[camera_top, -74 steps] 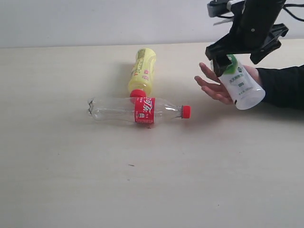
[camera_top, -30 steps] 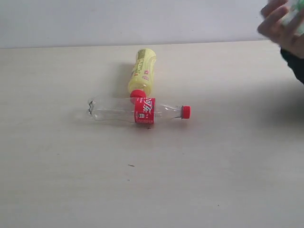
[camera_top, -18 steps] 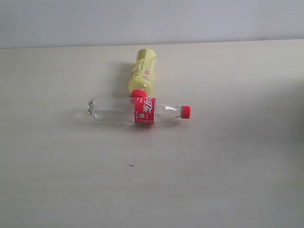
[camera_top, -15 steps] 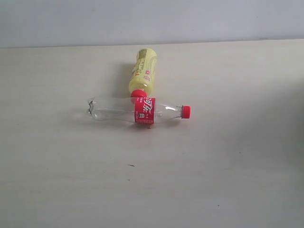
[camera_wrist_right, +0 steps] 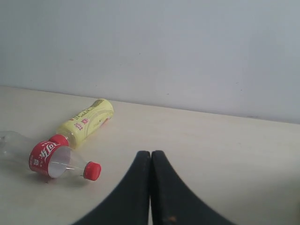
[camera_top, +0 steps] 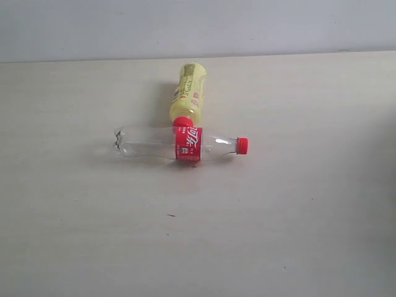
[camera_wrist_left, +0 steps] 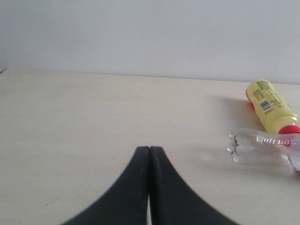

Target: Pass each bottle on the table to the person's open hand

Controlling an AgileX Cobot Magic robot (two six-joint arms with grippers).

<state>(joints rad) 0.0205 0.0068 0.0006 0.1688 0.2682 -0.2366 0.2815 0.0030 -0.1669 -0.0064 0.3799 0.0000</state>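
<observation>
Two bottles lie on the table [camera_top: 297,235]. The yellow bottle [camera_top: 187,94] with a red cap lies pointing toward the near side, its cap touching the clear bottle [camera_top: 179,143] with the red label and red cap, which lies crosswise. Both show in the left wrist view as the yellow bottle [camera_wrist_left: 271,105] and clear bottle [camera_wrist_left: 262,150], and in the right wrist view as the yellow bottle [camera_wrist_right: 86,122] and clear bottle [camera_wrist_right: 49,160]. My left gripper [camera_wrist_left: 149,149] is shut and empty, well away from them. My right gripper [camera_wrist_right: 151,153] is shut and empty too. The person's open hand is out of view.
A pale grey wall [camera_top: 198,28] runs along the table's far edge. A few tiny dark specks [camera_top: 170,215] mark the tabletop near the front.
The person's hand with the white bottle has left the view at the upper right. The yellow bottle has shifted slightly. Neither arm shows in the exterior view now.
</observation>
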